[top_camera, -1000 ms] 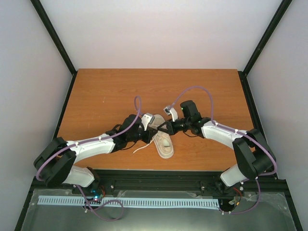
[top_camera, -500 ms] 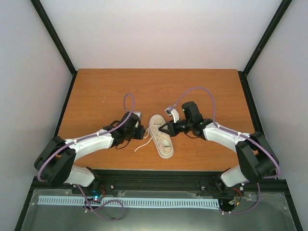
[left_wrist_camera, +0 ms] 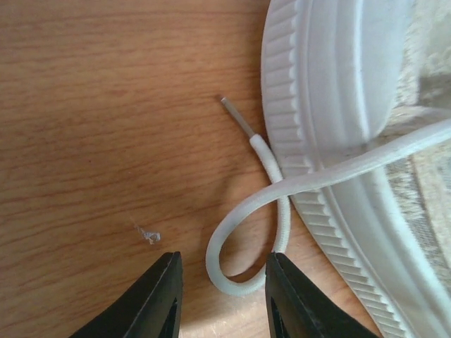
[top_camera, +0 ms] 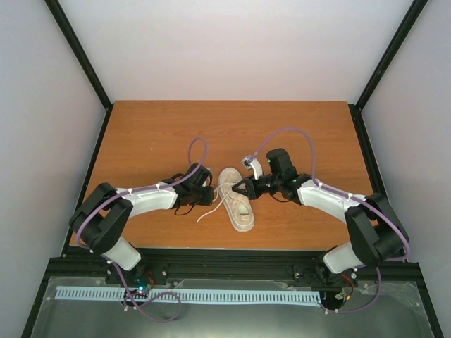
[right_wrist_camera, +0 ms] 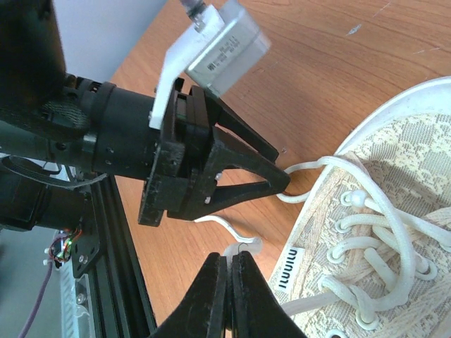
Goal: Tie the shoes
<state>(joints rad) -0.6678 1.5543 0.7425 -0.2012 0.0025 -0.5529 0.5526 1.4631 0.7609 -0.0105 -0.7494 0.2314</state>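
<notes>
Shoe (top_camera: 238, 205) sits mid-worktop (top_camera: 141, 134), between both arms. Left hand (left_wrist_camera: 222, 271): fingers apart, straddling a lace (left_wrist_camera: 282, 204) loop beside the sole. Right hand (right_wrist_camera: 227, 271): fingers together, pinching lace above the shoe.

Outstretched left arm (top_camera: 149, 201) and right arm (top_camera: 325, 198) converging, left fingers (left_wrist_camera: 158, 299) apart, right fingers (right_wrist_camera: 213, 296) pressed together

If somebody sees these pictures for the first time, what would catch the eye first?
The cream sneaker at the middle of the table, with both grippers at its laces. In the left wrist view, the left gripper stands open over a lace loop beside the ribbed sole. The right gripper is closed, a lace at its tips.
</notes>
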